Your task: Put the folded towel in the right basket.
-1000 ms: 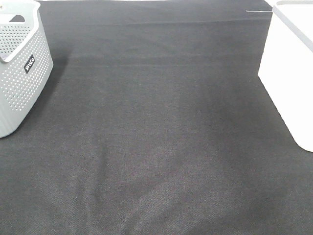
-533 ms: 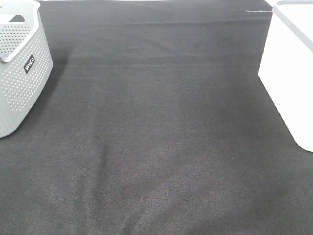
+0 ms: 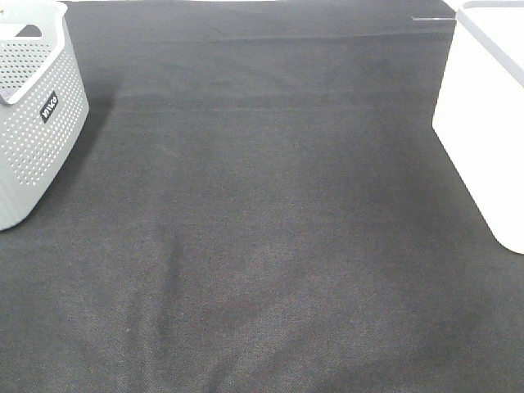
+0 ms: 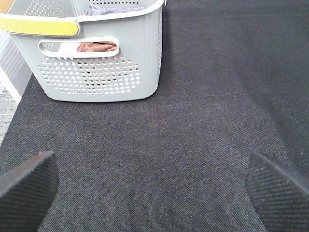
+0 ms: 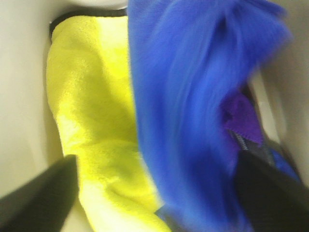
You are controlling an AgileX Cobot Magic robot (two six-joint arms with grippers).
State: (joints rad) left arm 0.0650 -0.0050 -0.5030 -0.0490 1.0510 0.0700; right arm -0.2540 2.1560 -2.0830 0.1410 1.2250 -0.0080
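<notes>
Seen from the high camera, a black cloth surface [image 3: 262, 229] fills the frame, with no arm in sight. A grey perforated basket [image 3: 33, 123] stands at the left edge and the white right basket [image 3: 483, 123] at the right edge. No towel lies on the cloth in that view. The folded towel [image 5: 183, 106], a blue one, shows only in my right wrist camera. It is blurred, down inside the right basket, lying against a yellow towel [image 5: 91, 111], with a scrap of purple cloth [image 5: 244, 118] on its other side. My right fingers [image 5: 38, 198] are spread wide, one dark tip to each side of the folded towel, and I judge they are not pinching it. Being low inside the basket with the tips apart suits letting the towel go there. My left fingers [image 4: 26, 186] are spread too and hold nothing. They hover over bare cloth near the grey basket, kept out of the way, I think, since this job belongs to the right arm.
</notes>
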